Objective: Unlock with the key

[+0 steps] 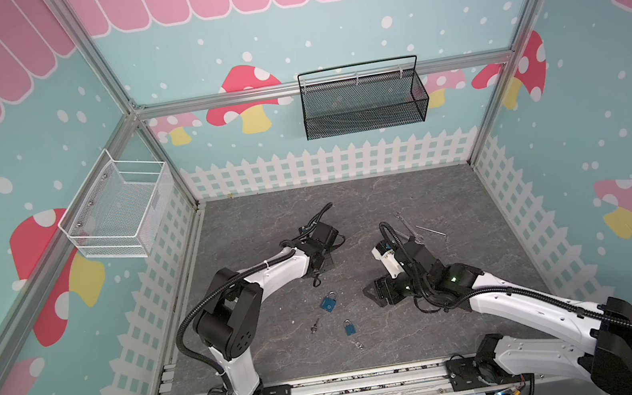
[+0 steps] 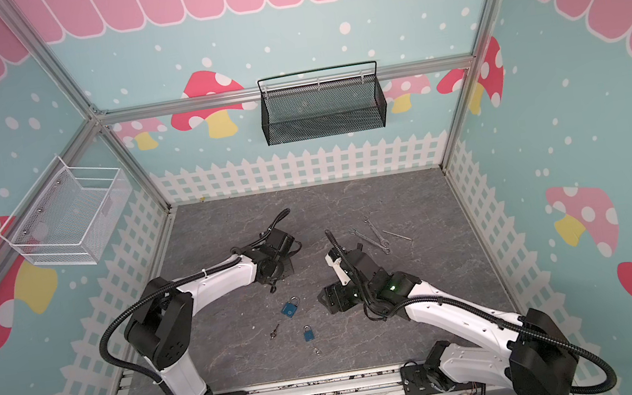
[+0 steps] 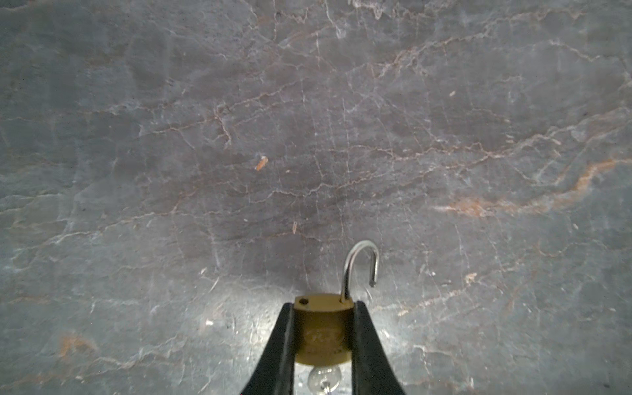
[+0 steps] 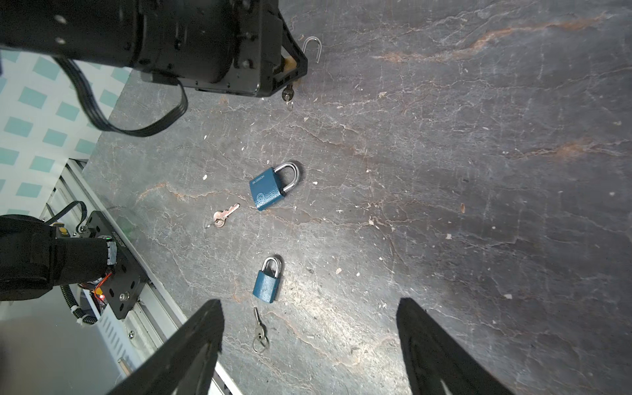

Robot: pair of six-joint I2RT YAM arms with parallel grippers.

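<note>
While the left tool (image 3: 323, 307) clamps the brass padlock (image 3: 321, 337), shackle (image 3: 363, 247) open, key (image 3: 323, 379) in its base, right tool (image 4: 309, 303) spread wide.

The key (image 3: 324, 380) in the brass padlock (image 3: 323, 328), deep between the fingers (image 3: 282, 345) of the left gripper (image 3: 323, 306), is blurring and running off the picture's edge

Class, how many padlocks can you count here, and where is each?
3. A brass padlock, shackle open, is clamped in the left end effector; a larger blue padlock lies on the table; a smaller blue padlock lies near it. None appears hidden.
</note>
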